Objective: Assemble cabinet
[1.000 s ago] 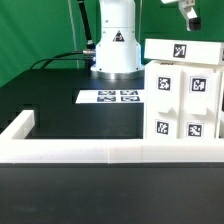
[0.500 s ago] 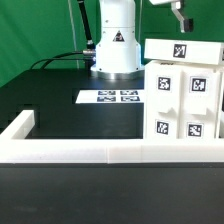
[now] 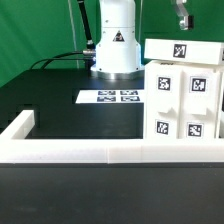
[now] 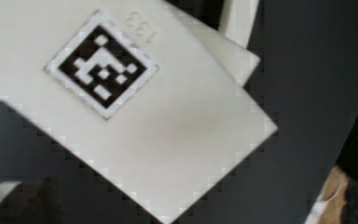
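A tagged white cabinet (image 4: 158, 130) panel fills view.

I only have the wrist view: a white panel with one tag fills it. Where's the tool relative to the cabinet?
Observer: In the exterior view the tool hangs above the cabinet, over its top panel. It is clear of the panel and holds nothing.
Operator: Where's the marker board?
Observer: The marker board lies flat on the black table, to the exterior view's left of the cabinet and in front of the arm's base.
Operator: Anything along the near edge?
Observer: A low white rim runs across the front of the table. The cabinet stands just behind it, at the exterior view's right.
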You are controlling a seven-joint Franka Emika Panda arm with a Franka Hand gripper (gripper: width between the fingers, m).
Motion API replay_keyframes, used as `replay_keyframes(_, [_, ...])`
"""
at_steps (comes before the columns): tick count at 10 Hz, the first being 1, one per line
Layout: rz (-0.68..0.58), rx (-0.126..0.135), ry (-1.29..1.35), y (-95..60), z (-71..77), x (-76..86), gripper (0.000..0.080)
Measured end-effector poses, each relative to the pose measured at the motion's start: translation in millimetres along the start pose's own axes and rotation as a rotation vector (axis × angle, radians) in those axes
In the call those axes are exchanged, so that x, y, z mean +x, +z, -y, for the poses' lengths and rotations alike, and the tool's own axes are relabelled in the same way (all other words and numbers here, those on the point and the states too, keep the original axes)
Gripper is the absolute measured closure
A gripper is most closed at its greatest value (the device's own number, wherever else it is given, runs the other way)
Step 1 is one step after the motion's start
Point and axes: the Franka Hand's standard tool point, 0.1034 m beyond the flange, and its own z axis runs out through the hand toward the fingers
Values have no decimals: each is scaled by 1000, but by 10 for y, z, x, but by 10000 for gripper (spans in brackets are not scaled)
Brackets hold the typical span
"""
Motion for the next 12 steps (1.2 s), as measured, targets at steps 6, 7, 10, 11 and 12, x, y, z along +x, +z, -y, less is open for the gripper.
replay_keyframes(6, [21,-5,-394,34,-92,-60,2])
replay_keyframes(7, [25,-3,-494,49,-126,-82,2])
replay_keyframes(10, [41,5,-711,124,-234,-184,2])
replay_keyframes(11, [40,4,-725,157,-244,-209,2])
replay_keyframes(12, [36,-2,-713,195,-251,-232,2])
